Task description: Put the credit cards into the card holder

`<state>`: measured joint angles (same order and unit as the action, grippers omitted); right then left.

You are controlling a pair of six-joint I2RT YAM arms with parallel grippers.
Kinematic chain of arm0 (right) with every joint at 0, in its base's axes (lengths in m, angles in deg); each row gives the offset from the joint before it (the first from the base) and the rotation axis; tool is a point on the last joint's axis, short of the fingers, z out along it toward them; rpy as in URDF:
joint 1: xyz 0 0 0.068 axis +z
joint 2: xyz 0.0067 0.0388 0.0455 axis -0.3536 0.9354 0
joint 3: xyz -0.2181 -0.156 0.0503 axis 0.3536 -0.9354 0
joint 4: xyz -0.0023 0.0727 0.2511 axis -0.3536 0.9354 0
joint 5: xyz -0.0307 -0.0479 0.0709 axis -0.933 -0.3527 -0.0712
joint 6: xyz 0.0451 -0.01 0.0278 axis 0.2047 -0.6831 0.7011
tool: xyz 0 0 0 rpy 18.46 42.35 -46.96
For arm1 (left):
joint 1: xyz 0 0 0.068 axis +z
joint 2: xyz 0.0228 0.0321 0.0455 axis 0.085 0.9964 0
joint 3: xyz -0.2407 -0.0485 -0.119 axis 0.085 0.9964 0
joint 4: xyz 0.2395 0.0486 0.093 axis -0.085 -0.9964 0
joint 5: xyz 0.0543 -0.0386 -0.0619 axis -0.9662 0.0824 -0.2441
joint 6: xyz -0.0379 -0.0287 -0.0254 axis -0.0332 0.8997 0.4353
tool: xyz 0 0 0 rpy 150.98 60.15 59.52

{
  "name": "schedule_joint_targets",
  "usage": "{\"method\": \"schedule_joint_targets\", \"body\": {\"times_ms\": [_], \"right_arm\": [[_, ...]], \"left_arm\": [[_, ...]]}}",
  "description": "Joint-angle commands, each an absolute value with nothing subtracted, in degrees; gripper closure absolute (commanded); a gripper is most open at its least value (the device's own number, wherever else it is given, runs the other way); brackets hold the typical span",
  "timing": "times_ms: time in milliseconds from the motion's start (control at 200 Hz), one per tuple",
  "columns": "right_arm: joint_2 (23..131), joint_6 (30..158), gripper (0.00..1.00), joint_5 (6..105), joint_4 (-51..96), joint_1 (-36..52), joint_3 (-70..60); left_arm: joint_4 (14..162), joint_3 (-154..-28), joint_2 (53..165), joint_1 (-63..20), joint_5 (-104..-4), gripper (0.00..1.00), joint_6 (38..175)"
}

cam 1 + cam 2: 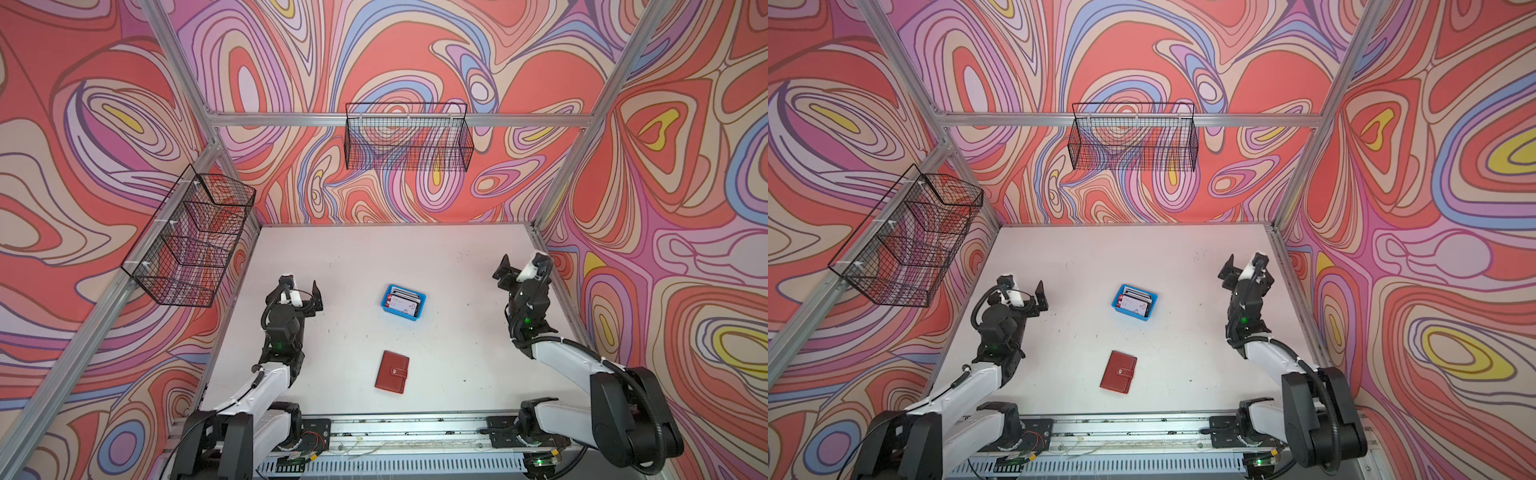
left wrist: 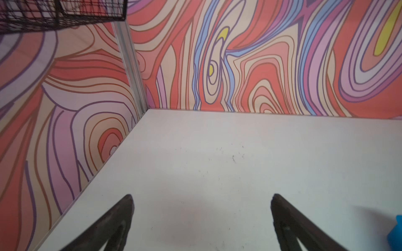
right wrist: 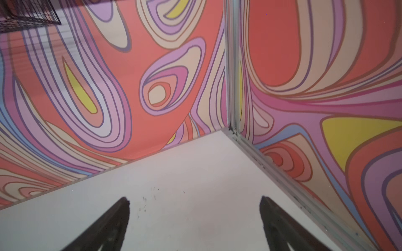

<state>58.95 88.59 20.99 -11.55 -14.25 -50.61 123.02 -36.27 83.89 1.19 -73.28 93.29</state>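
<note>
Nothing is begun: the left gripper (image 2: pixel 201 196) and right gripper (image 3: pixel 195 198) are spread wide, empty. The credit cards (image 1: pixel 402 302) are stacked in the blue tray (image 1: pixel 397 313). The closed card holder (image 1: pixel 392 372), at its six o'clock, probably must be unsnapped first.

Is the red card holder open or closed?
Closed. The card holder lies flat on the table, its strap snapped over the cover; no inner sleeves show.

Bright, even light with soft shadows; wide-angle bending at edges, wrist views slightly soft.
</note>
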Motion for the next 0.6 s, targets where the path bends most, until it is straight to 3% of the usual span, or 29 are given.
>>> {"method": "schedule_joint_targets", "body": {"times_ms": [0, 105, 165, 280, 421, 596], "right_arm": [[54.5, 103.5, 0.02, 23.0, 22.0, -14.0, -39.2], [53.3, 107.0, 0.02, 29.5, 32.5, -14.0, -33.9], [52.7, 110.3, 0.02, 29.2, 38.1, -14.1, -32.6], [49.6, 114.5, 0.02, 39.0, 41.4, -14.0, -33.9], [40.8, 122.6, 0.02, 55.4, 32.4, -14.0, -46.0], [35.2, 126.5, 0.02, 58.6, 34.5, -14.0, -50.7]], "left_arm": [[100.7, -42.5, 78.1, 1.5, -79.4, 0.0, 103.5], [78.2, -53.7, 74.0, 1.5, -75.1, 0.0, 110.7], [72.4, -56.9, 72.0, 1.5, -71.5, 0.0, 111.9], [62.4, -57.5, 67.1, 1.5, -76.5, 0.0, 122.6], [58.6, -54.7, 63.1, 1.5, -70.9, 0.0, 128.6], [59.7, -49.1, 60.4, 1.5, -63.6, 0.0, 137.0]]}}
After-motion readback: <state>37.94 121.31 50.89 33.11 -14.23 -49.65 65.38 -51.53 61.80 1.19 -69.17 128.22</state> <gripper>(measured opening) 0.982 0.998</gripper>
